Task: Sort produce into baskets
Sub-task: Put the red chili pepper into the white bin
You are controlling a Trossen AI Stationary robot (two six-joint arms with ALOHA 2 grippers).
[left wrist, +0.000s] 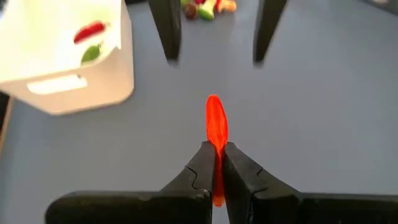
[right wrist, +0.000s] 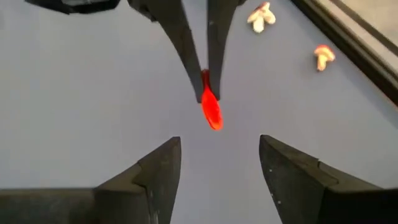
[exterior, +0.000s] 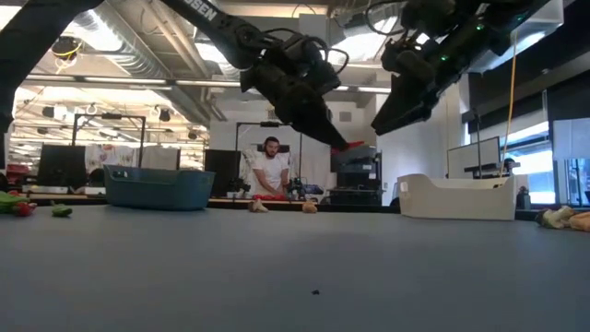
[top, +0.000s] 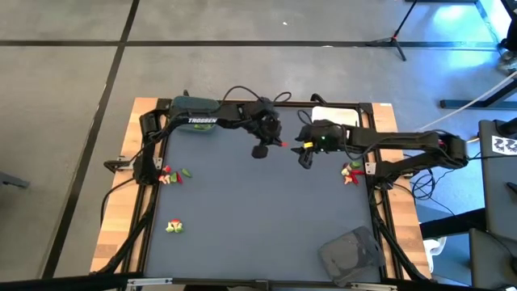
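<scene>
Your left gripper [left wrist: 214, 152] is clenched on a slim, glossy red chili [left wrist: 216, 124], holding it in the air above the far middle of the grey table [top: 258, 218]. Your right gripper [right wrist: 214, 155] faces it with fingers spread wide, holding nothing, the chili's tip just short of them. White lettering on your left arm [top: 202, 121] reads "TROSSEN". The smooth white tub [left wrist: 68, 68] nearby holds a red piece and a green piece.
</scene>
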